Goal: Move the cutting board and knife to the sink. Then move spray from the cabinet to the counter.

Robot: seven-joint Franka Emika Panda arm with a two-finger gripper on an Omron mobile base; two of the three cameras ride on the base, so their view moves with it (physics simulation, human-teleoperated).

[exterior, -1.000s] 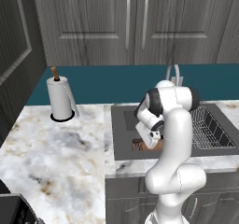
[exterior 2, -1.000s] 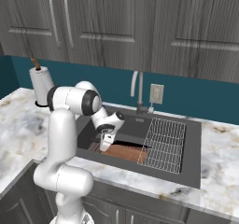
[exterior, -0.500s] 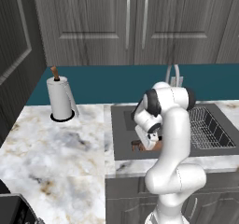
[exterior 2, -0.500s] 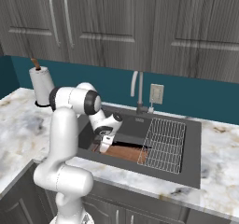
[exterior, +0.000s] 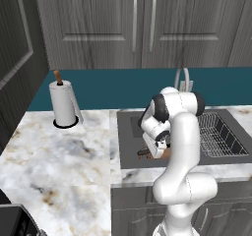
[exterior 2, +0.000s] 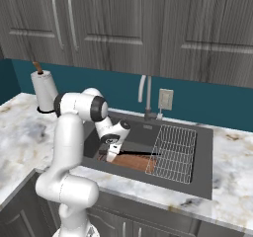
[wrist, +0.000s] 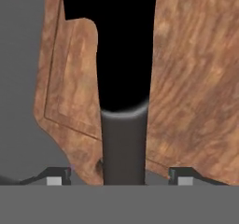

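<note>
Now low in the sink [exterior 2: 202,147], lower centre of the right base view. My claw [exterior 2: 112,153] hangs just over the near left end of the cutting board [exterior 2: 136,162], which lies flat on the basin floor beside the wire rack [exterior 2: 174,152].

Hand view: the knife [wrist: 123,92] runs up the middle of the frame, dark grey handle at the bottom, black blade above, lying on the board. My fingertips [wrist: 54,177] stand spread, one on each side of the handle and clear of it. Nothing pinched; the claw is open around the handle, not on it.

Judgement: board and knife both sit in the sink, so the first half of the task reads as done and this is the release of the knife. Whether the knife rests fully settled on the board I cannot tell from here.

Next move calls for a straight lift out of the basin, keeping the spread fingers off the handle so the knife is not dragged, and clear of the faucet [exterior 2: 143,95] at upper centre. Then the spray from the cabinet to the counter [exterior: 59,156]. Paper towel roll [exterior: 64,104] stands at the left of the left base view, well apart.
</note>
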